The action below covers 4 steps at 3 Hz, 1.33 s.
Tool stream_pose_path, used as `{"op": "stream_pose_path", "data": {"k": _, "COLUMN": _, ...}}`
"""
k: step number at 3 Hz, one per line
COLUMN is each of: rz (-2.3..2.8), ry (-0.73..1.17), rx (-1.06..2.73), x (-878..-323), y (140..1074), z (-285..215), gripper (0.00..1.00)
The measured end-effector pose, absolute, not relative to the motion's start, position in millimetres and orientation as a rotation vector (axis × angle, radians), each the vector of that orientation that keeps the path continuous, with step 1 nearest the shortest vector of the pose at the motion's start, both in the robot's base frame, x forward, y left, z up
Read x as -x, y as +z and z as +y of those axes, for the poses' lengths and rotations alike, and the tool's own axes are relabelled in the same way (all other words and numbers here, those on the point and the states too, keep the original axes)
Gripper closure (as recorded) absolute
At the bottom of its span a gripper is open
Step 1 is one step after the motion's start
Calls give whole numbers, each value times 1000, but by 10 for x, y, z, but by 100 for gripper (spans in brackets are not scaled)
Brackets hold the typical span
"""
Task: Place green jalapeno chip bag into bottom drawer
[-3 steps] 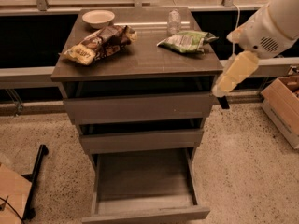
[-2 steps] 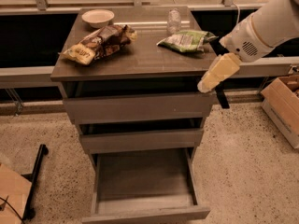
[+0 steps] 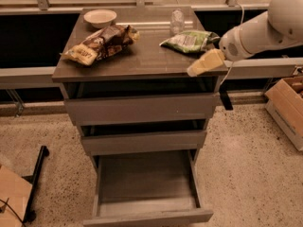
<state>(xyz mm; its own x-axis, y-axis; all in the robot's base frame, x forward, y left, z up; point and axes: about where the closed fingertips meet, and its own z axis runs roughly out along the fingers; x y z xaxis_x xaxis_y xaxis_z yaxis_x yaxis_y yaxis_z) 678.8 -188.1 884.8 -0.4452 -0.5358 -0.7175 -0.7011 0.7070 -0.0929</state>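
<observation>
The green jalapeno chip bag (image 3: 189,40) lies flat on the right rear part of the cabinet top (image 3: 142,60). My gripper (image 3: 195,70), cream-coloured at the end of the white arm reaching in from the upper right, hovers over the top's front right corner, just in front of the bag and a little below it in the picture. It holds nothing that I can see. The bottom drawer (image 3: 149,216) is pulled out wide and its tray is empty. The two drawers above it stand slightly ajar.
A brown-and-yellow chip bag (image 3: 102,42) lies on the left of the top, a white bowl (image 3: 99,17) behind it and a clear bottle (image 3: 177,20) beside the green bag. A cardboard box (image 3: 289,103) stands on the floor at right. A black stand (image 3: 35,183) is at left.
My gripper has moved left, back and down from beside the cabinet's right side to over the top's front right corner, closer to the green bag. Nothing else has moved.
</observation>
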Motion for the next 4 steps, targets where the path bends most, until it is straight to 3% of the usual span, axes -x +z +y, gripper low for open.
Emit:
{"op": "stream_pose_path", "data": {"k": 3, "rz": 2114, "ry": 257, "rx": 659, "x": -8252, "y": 8581, "z": -2327, "gripper": 0}}
{"op": "stream_pose_path", "data": {"k": 4, "rz": 2063, "ry": 279, "rx": 643, "x": -8539, "y": 8641, "z": -2276, "gripper": 18}}
